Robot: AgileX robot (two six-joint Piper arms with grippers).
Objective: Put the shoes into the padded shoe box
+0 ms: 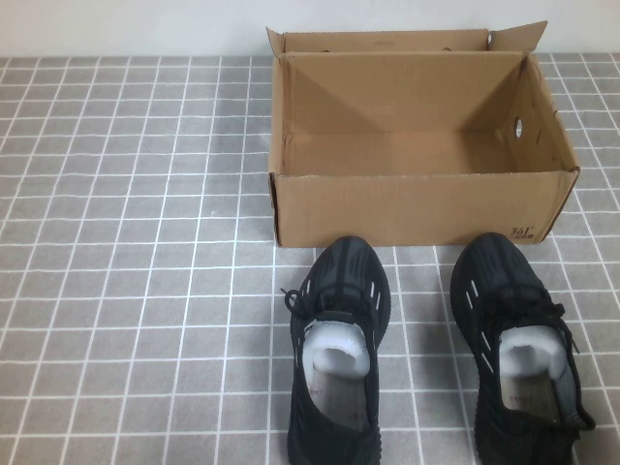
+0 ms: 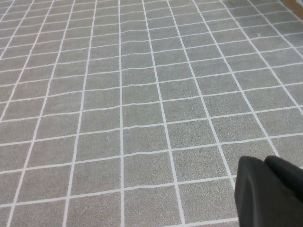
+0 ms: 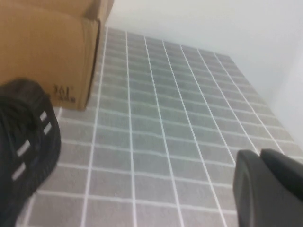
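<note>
An open brown cardboard shoe box (image 1: 417,208) stands at the far middle-right of the table, and nothing lies inside it. Two black knit sneakers stand side by side just in front of it, toes toward the box: the left shoe (image 1: 344,276) and the right shoe (image 1: 499,276), each with white paper stuffing. Neither arm shows in the high view. My left gripper (image 2: 265,161) is shut and empty, hovering over bare tiled table. My right gripper (image 3: 259,152) is shut and empty; its view shows the right shoe's toe (image 3: 23,142) and the box's front corner (image 3: 47,42), both well apart from it.
The table is covered by a grey tiled cloth (image 1: 136,242) with white grid lines. A white wall (image 1: 126,24) runs along the far edge behind the box. The box's flaps stand up at its back corners.
</note>
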